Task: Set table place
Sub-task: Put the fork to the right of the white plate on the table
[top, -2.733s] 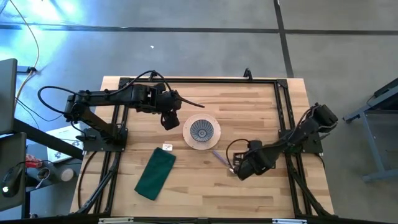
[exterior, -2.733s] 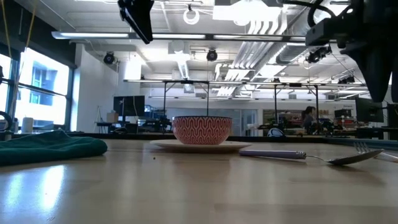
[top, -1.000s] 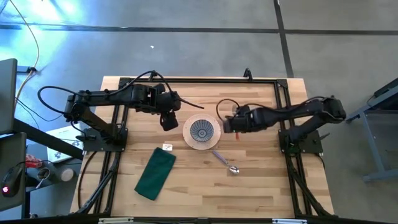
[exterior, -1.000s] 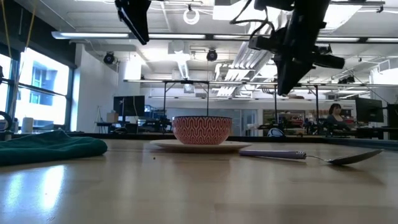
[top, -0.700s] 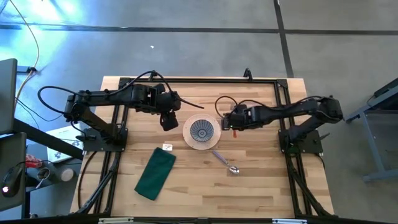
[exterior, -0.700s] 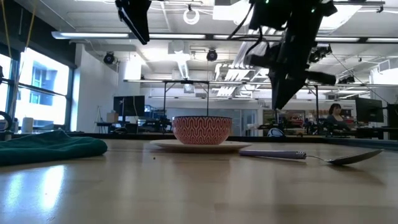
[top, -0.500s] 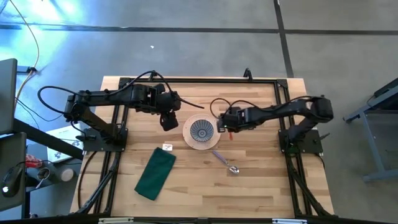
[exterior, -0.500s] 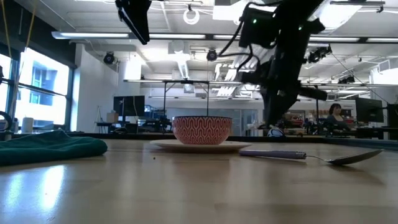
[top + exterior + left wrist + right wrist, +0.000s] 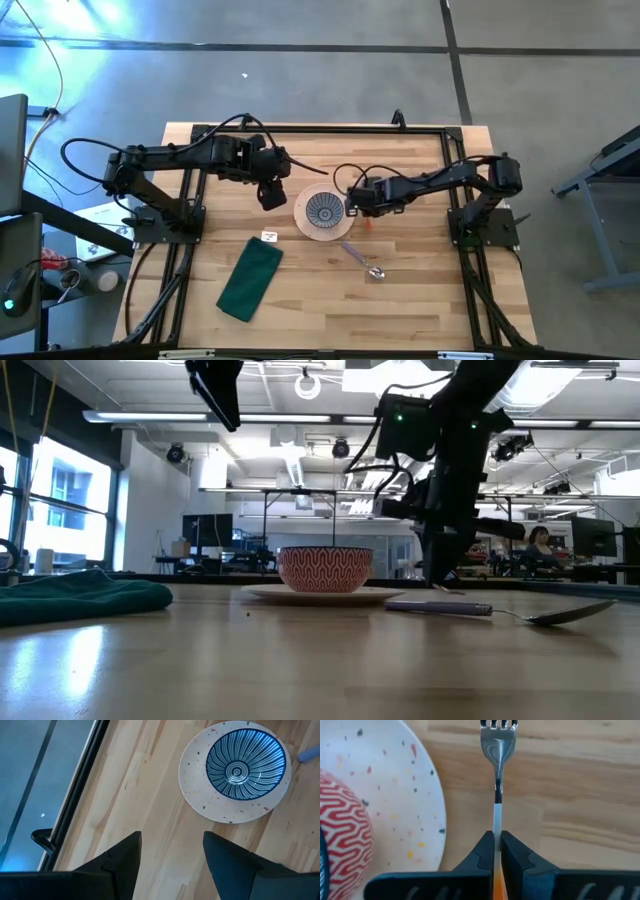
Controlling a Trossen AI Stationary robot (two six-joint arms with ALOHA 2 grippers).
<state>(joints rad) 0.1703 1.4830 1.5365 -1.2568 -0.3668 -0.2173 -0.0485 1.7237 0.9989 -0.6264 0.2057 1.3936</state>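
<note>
A cream plate (image 9: 341, 222) lies mid-table with the blue patterned bowl (image 9: 324, 210) standing on it; the bowl's outside is red zigzag (image 9: 325, 570). The lilac-handled spoon (image 9: 360, 258) lies flat, near right of the plate. The dark green napkin (image 9: 249, 278) lies flat at the near left. My right gripper (image 9: 358, 203) is low beside the plate's right rim, shut on the orange-handled fork (image 9: 498, 750). My left gripper (image 9: 272, 194) hangs open and empty, high above the table left of the plate. My right gripper pinches the fork's handle (image 9: 497, 822) between its two fingers, which come from above. The fork runs straight ahead of the fingertips, tines (image 9: 498, 724) toward the table's far edge, beside the plate's rim (image 9: 427, 795). Whether the fork touches the table, I cannot tell.
A small white tag (image 9: 268, 236) lies between napkin and plate. A black metal frame (image 9: 330, 129) runs along the table's edges. Bare wood (image 9: 430, 290) shows at the near right, beyond the spoon.
My right gripper has come down a little and gone left toward the plate's right rim, carrying the fork. The spoon, plate, bowl and napkin lie as before.
</note>
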